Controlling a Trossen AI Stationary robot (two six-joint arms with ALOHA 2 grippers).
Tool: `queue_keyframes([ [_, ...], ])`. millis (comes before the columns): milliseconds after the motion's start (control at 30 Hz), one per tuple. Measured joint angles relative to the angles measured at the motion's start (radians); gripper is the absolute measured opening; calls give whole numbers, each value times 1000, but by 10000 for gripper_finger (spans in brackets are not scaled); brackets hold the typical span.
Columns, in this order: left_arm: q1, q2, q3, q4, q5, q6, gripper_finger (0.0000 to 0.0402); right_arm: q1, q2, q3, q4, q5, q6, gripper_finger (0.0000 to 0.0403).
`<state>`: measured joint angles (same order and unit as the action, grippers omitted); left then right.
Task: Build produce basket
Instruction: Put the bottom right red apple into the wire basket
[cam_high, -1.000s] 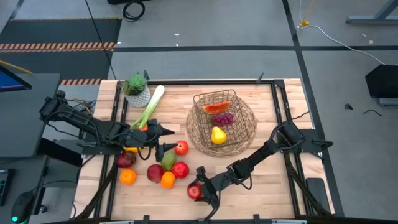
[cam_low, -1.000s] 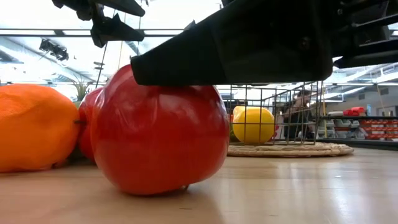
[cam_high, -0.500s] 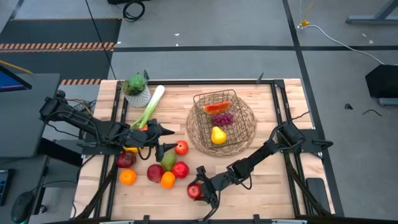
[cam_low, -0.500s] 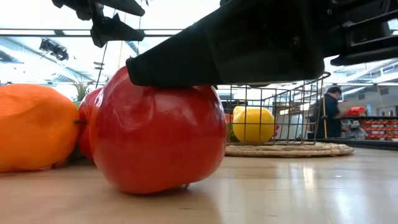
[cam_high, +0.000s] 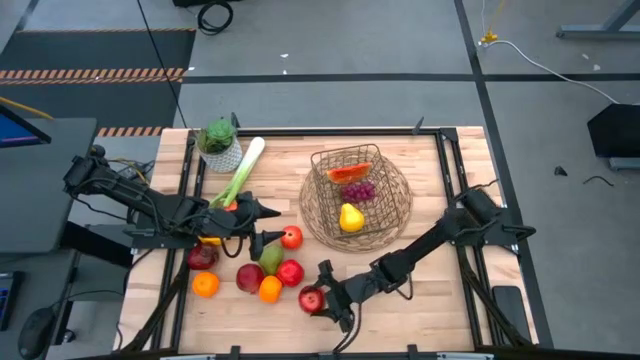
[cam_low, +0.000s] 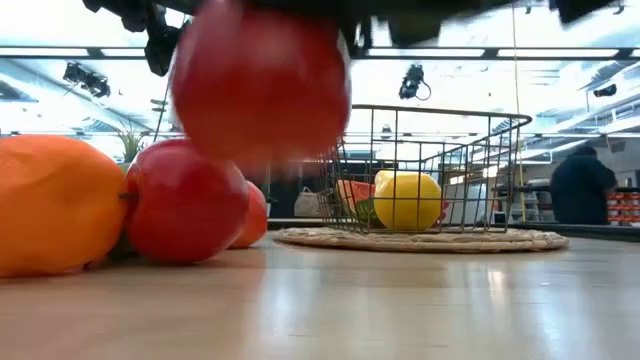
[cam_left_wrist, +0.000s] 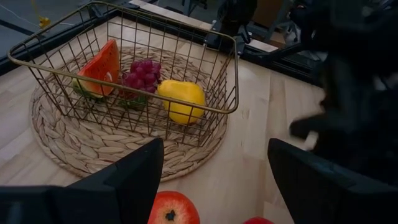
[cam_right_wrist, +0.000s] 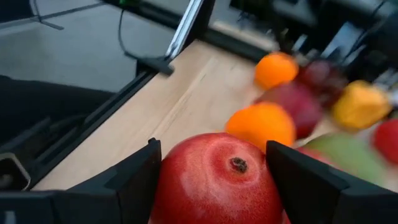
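Note:
My right gripper (cam_high: 314, 300) is near the table's near edge, shut on a red apple (cam_right_wrist: 217, 180), which hangs blurred above the table in the low view (cam_low: 260, 90). My left gripper (cam_high: 262, 222) hovers open over the loose produce, and its wide-apart fingers (cam_left_wrist: 130, 180) frame a red apple (cam_left_wrist: 173, 208). The wire basket (cam_high: 357, 195) stands on a round woven mat and holds a watermelon slice (cam_left_wrist: 102, 62), grapes (cam_left_wrist: 138, 73) and a yellow fruit (cam_left_wrist: 180, 99). Apples (cam_high: 291, 272), oranges (cam_high: 270, 289), a green pear (cam_high: 270, 258) and a leek (cam_high: 240, 172) lie on the table. My right gripper pinches the red apple between its two fingers (cam_right_wrist: 140, 183), one on each flank (cam_right_wrist: 171, 186), with the stem dimple (cam_right_wrist: 237, 164) facing the wrist camera. The fingers reach in low from the table's right. The apple is lifted clear of the table.
A green plant in a white pot (cam_high: 220, 142) stands at the far left corner beside the leek. Bare wood lies between the near edge and the basket mat (cam_low: 420, 240). A person (cam_low: 585, 185) stands in the room beyond the table.
My right gripper has risen with the red apple, which rested on the table a second ago and now hangs clear above it, revealing the apples behind. The gripper has also shifted slightly toward the far edge. The person in the background has walked to the right.

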<state>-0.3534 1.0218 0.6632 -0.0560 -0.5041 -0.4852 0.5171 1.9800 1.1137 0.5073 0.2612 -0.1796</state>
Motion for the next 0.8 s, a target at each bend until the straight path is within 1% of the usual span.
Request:
queue_keyframes([
  [100, 0, 0, 0, 0, 0, 0, 293, 9, -96, 1, -63, 84, -65, 284],
  [300, 0, 0, 0, 0, 0, 0, 293, 14, -320, 2, -259, 311, -178, 284],
  [433, 1, 0, 0, 0, 0, -1, 293, -3, -447, 3, -381, 445, -213, 284],
  [533, 1, 0, 0, 0, 0, -1, 293, -25, -524, 3, -484, 544, -207, 284],
  [633, 1, 0, 0, 0, 0, -1, 293, -63, -583, 3, -616, 584, -146, 286],
  [800, 1, 0, 0, 0, 0, -2, 293, -139, -653, 3, -825, 584, 12, 289],
])
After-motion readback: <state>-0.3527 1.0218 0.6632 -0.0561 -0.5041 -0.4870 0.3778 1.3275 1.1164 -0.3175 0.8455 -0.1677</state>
